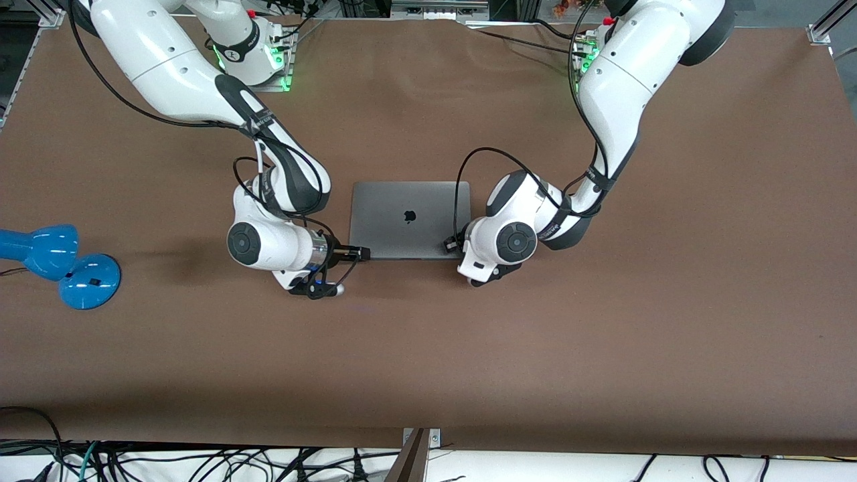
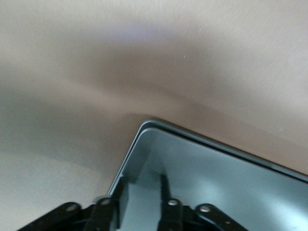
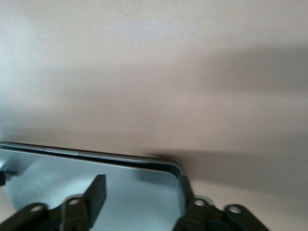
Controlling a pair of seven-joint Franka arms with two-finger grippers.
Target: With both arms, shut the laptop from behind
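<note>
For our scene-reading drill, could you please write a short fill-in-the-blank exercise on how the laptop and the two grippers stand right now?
1. The laptop lies on the brown table with its lid ____.
2. The logo on the lid is shaped like an ____.
3. The left gripper and the right gripper are at the two lid corners ____ to the front camera.
4. The lamp at the right arm's end of the table is ____ in colour.

Missing words: shut; apple; nearer; blue

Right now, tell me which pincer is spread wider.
The right pincer: its fingers stand wide apart at one corner of the laptop. The left pincer, at another corner, shows only a narrow gap between its fingers.
</note>
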